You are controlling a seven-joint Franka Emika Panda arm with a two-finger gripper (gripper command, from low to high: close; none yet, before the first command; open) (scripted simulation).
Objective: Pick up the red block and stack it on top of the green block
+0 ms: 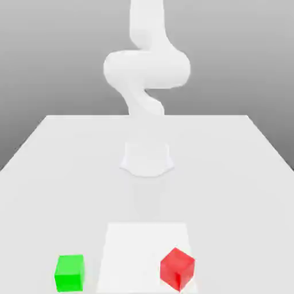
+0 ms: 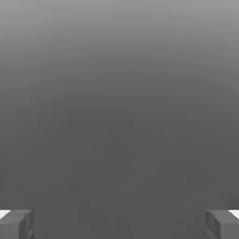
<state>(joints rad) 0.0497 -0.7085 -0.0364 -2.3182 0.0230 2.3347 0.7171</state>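
Exterior view: red block [image 1: 177, 267] sat apart from green block [image 1: 69, 272].
Gripper [image 2: 119, 224]: fingers spread wide, nothing between.

The exterior view looks from raised ground at the near edge of the flat white bench [image 1: 51, 172], facing the white robot arm [image 1: 146, 69] at middle distance, while the hand view looks past two widely spread grey claw fingertips [image 2: 16, 224] at plain grey ground.

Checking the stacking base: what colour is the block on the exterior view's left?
Green block, clearest in the exterior view.
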